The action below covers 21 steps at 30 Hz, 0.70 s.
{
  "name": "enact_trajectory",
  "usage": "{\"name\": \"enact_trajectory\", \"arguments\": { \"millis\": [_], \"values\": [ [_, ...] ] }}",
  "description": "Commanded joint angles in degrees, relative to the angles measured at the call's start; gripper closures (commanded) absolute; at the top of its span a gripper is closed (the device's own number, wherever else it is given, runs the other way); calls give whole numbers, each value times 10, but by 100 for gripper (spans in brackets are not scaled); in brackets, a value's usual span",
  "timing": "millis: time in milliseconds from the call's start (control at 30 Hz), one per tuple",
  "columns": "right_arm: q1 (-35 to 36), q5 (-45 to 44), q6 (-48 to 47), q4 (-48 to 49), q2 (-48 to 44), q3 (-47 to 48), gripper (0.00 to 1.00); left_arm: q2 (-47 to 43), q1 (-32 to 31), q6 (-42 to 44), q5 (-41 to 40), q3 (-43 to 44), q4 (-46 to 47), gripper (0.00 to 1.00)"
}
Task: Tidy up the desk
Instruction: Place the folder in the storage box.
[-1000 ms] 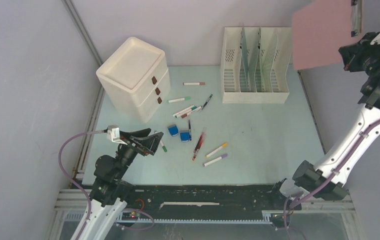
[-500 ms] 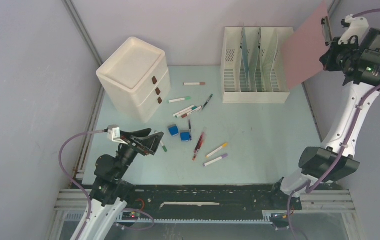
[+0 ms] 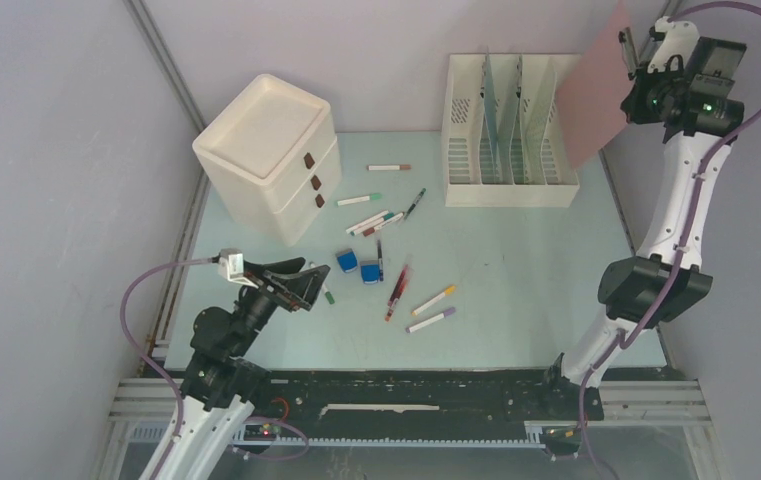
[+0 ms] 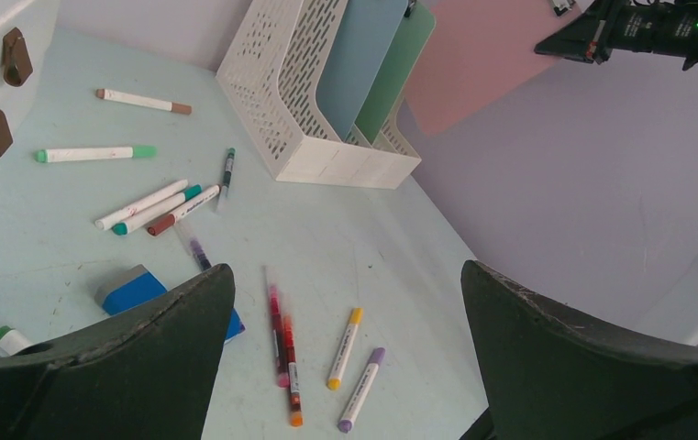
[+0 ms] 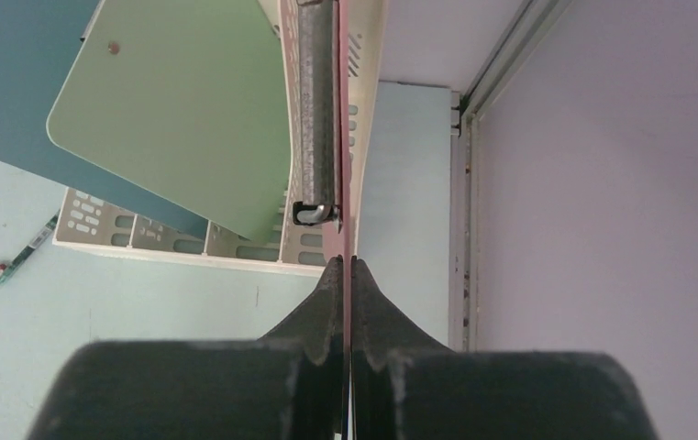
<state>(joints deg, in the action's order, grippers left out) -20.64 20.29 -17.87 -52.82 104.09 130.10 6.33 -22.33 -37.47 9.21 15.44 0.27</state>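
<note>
Two grippers differ: the left gripper [image 3: 308, 283] hangs spread wide above the near left of the desk [image 3: 536, 260] strewn with pens [image 3: 396, 285], while the right gripper [image 5: 346, 261] pinches a pink clipboard [image 3: 596, 100] held high over the right end of the file rack [image 3: 464, 150].
</note>
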Motion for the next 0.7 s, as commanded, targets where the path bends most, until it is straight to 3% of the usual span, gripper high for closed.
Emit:
{"name": "enact_trajectory", "arguments": {
  "millis": [0, 667],
  "values": [
    [21, -15, -13, 43, 16, 27, 100, 13, 4, 10, 12, 19, 17, 0],
    [29, -4, -75, 18, 70, -11, 100, 33, 4, 6, 37, 20, 32, 0]
  ]
}}
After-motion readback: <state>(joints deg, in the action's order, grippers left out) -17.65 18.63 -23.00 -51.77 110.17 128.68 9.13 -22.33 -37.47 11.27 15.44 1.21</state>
